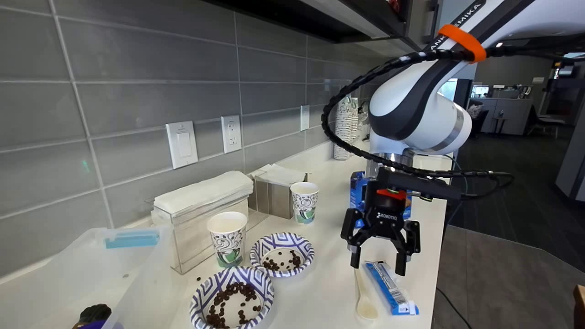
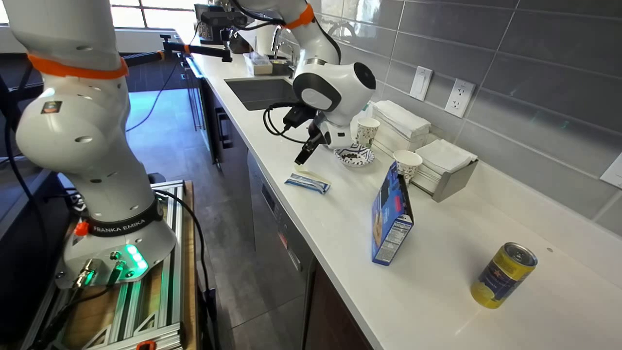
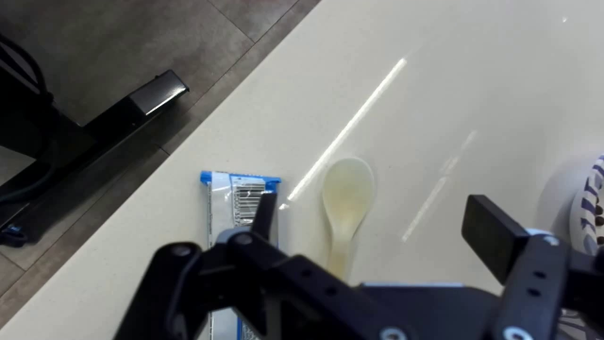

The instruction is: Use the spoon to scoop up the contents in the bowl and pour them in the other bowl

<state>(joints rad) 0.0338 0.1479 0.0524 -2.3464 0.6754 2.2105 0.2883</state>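
The pale cream spoon [image 1: 367,307] lies flat on the counter. In the wrist view its scoop end [image 3: 348,189] shows between the fingers, and its handle end is hidden behind the gripper. My gripper [image 1: 378,264] is open and empty above the spoon; in the wrist view its fingers [image 3: 376,219] are wide apart. Two blue-and-white patterned paper bowls stand by the wall side: a nearer bowl [image 1: 201,301] and a farther bowl [image 1: 307,249]. Dark brown bits lie in both, more in the nearer bowl [image 1: 237,289]. A bowl rim [image 3: 587,212] shows at the wrist view's right edge.
A blue-and-white packet [image 1: 388,288] lies beside the spoon. Paper cups [image 1: 228,242] [image 1: 305,203] and napkin holders [image 1: 201,228] stand behind the bowls. A clear bin [image 1: 151,274], a blue box [image 2: 388,218] and a yellow can [image 2: 503,277] are also on the counter.
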